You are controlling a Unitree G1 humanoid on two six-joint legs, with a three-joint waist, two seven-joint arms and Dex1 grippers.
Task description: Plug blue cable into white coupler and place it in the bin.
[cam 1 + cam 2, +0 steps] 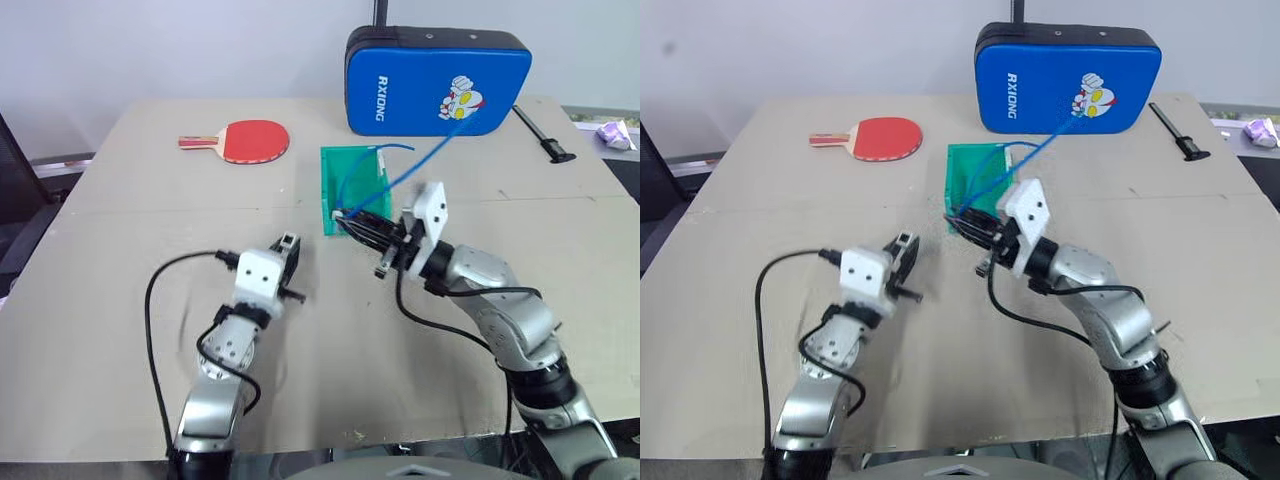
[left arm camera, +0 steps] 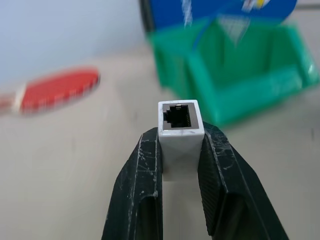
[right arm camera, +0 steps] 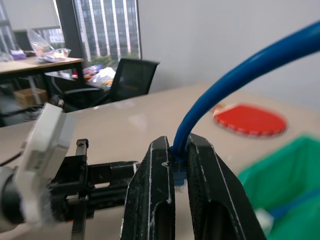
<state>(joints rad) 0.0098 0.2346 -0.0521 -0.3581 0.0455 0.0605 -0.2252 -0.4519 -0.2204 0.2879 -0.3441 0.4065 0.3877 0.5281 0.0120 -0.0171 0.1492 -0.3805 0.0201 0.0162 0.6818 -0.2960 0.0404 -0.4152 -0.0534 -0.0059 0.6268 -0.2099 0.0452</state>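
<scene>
The white coupler [image 2: 179, 125] sits pinched between my left gripper's [image 2: 180, 145] black fingers, its dark socket facing up toward the wrist camera. That left gripper [image 1: 289, 247] hovers over the table, left of the bin's near end. My right gripper [image 1: 352, 224] is shut on the blue cable [image 3: 235, 82] near its end, with the fingertips by the bin's near edge. From there the blue cable [image 1: 412, 168] arcs up and back over the green bin [image 1: 329, 188]. In the right wrist view the left gripper [image 3: 95, 172] shows off to one side.
A red table-tennis bat [image 1: 248, 140] lies at the back left of the table. The big blue padded case [image 1: 437, 80] stands behind the bin. A black tool [image 1: 545, 135] lies at the back right, beside a small wrapped object [image 1: 615, 133] past the table edge.
</scene>
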